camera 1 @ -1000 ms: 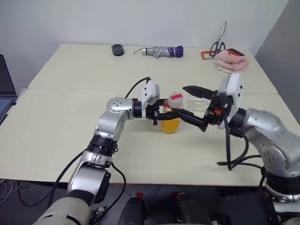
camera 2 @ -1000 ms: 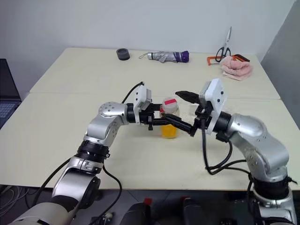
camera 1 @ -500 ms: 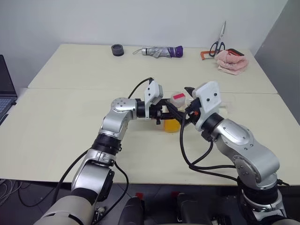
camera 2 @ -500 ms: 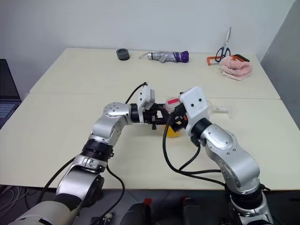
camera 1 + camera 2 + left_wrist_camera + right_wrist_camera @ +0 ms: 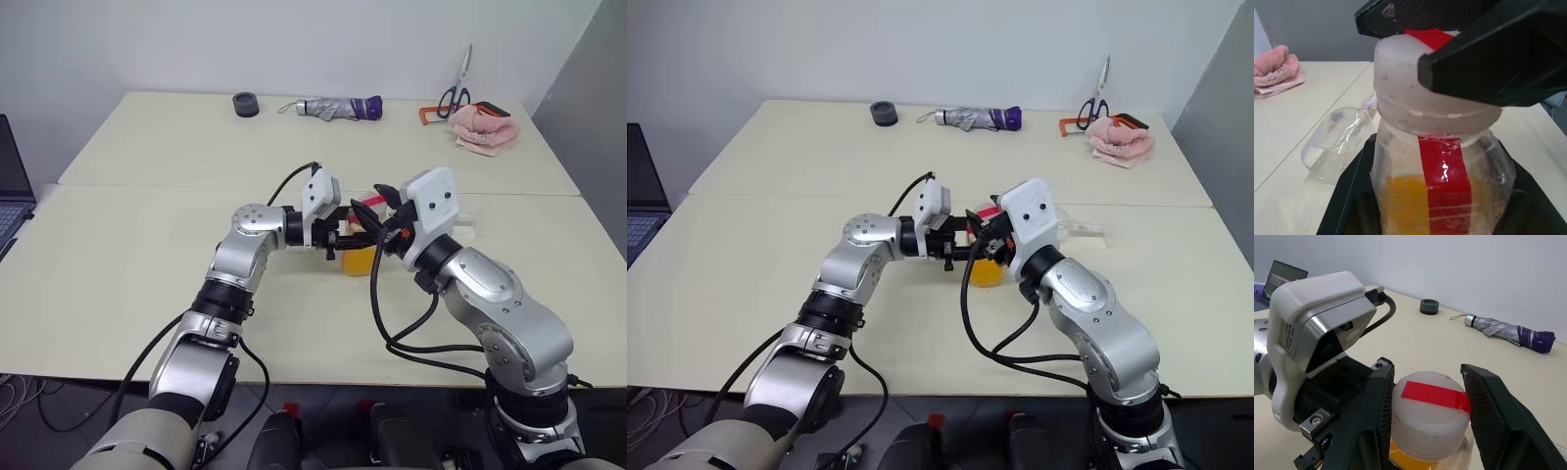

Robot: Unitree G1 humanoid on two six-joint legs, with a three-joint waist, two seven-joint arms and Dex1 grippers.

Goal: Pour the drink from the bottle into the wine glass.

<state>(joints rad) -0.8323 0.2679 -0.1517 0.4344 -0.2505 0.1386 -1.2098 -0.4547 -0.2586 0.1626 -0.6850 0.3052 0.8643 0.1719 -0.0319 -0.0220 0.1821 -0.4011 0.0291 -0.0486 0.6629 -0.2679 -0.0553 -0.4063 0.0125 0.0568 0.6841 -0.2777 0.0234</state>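
**Mia:** What is the biggest thing here?

**Tom:** The table [image 5: 147,245]. It is wide and pale. At its far edge lie a folded umbrella [image 5: 338,107], a pink cloth [image 5: 484,129], scissors [image 5: 457,90] and a small dark ring [image 5: 246,103].

**Mia:** Where is the bottle?

**Tom:** The bottle [image 5: 1435,161] is held upright above the middle of the table. The left gripper [image 5: 345,238] reaches in from the side, and its black fingers are squeezed tight on the bottle's body.

**Mia:** And the other one?

**Tom:** The right gripper [image 5: 1427,401] is up at the white cap [image 5: 1430,413] with the red strip. One finger [image 5: 1374,416] is on each side of the cap, right against it. The fingers look like they pinch it, but I cannot tell if they grip it hard.

**Mia:** Is the drink inside?

**Tom:** Yes. The orange drink [image 5: 1403,200] sits in the lower part of the bottle.

**Mia:** And the wine glass?

**Tom:** The wine glass [image 5: 1334,142] lies on its side on the table, to the right of the bottle.
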